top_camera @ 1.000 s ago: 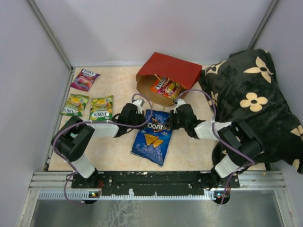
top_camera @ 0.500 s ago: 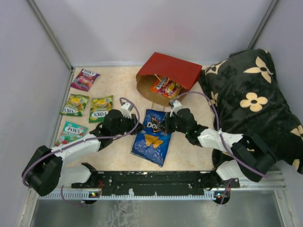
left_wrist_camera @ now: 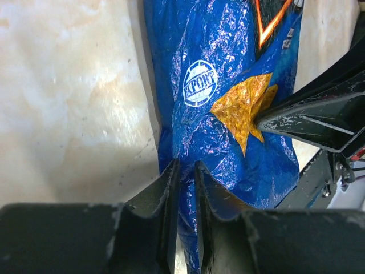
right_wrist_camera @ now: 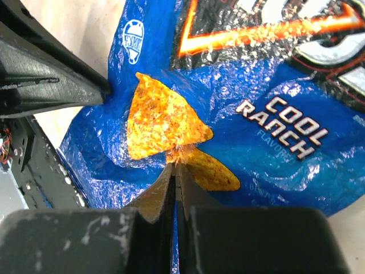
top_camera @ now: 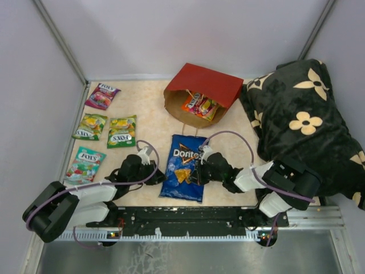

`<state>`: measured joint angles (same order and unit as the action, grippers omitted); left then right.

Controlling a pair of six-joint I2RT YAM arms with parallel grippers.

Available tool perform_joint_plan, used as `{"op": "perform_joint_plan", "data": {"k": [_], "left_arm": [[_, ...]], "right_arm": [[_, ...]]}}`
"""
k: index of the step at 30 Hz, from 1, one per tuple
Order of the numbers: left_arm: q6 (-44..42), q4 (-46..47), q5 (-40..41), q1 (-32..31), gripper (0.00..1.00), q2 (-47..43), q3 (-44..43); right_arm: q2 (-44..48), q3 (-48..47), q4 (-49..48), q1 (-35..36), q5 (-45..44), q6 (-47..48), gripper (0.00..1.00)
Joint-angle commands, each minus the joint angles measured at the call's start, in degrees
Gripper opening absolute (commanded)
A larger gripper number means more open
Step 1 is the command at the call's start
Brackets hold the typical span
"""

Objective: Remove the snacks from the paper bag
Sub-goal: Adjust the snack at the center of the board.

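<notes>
Step in hand, imo: setting down the Doritos bag (top_camera: pixel 183 171), which is already out & lies flat on the counter (top_camera: pixel 149 108) btwn the two arms, just in front of the paper bag (top_camera: pixel 205 85) but not touching it. The left end effector (left_wrist_camera: pixel 186 171) is nearly closed, w/ blue film at the bag's left edge only showing through the narrow slit, not pinched. The right end effector (right_wrist_camera: pixel 175 168) is clamped tight on a ridge of film by the printed chip, on the bag's right side. Each wrist view shows the other arm's black finger against the film. Four Fox's packets (top_camera: pixel 89 126) (purple, 2 green, teal) sit in a loose column at far left, well apart from the rest. The paper bag lies on its side, mouth toward the arms, w/ an orange packet (top_camera: pixel 199 104) showing inside; can't tell if more is under it. So approx. mid-to-late in the task. Next move prob. needs the right one to let go, then one arm reaching into the mouth low & flat, b/c the opening looks shallow. Materials: the chip bag is glossy, crinkly film, puffed w/ air, prob. slippery, so a pinch holds only a ridge. The packets are flat, thin, shiny. The paper bag is stiff red paper, brown kraft inside, light, likely to slide if nudged. The counter is smooth, mottled beige. The black flowered cushion (top_camera: pixel 302 120) at right looks soft & plush, close to the right arm.
</notes>
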<state>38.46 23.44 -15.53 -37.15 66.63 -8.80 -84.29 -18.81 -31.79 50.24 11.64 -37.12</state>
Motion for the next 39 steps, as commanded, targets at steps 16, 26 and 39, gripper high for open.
{"op": "perform_joint_plan", "data": {"k": [16,26,39], "left_arm": [[-3.4,-27.4,3.4,-4.7,0.28,-17.1,-11.0],[-0.9,-8.0,-9.7,-5.4,0.12,-9.5,-3.1],[5.4,-5.7,3.4,-17.9,0.0,-4.0,1.5]], "right_arm": [[17.0,-6.8,16.8,5.2,-10.0,5.5,0.47],[18.3,2.0,12.3,5.2,-3.8,2.2,0.07],[8.2,11.0,0.5,6.6,0.1,-4.5,0.05]]}}
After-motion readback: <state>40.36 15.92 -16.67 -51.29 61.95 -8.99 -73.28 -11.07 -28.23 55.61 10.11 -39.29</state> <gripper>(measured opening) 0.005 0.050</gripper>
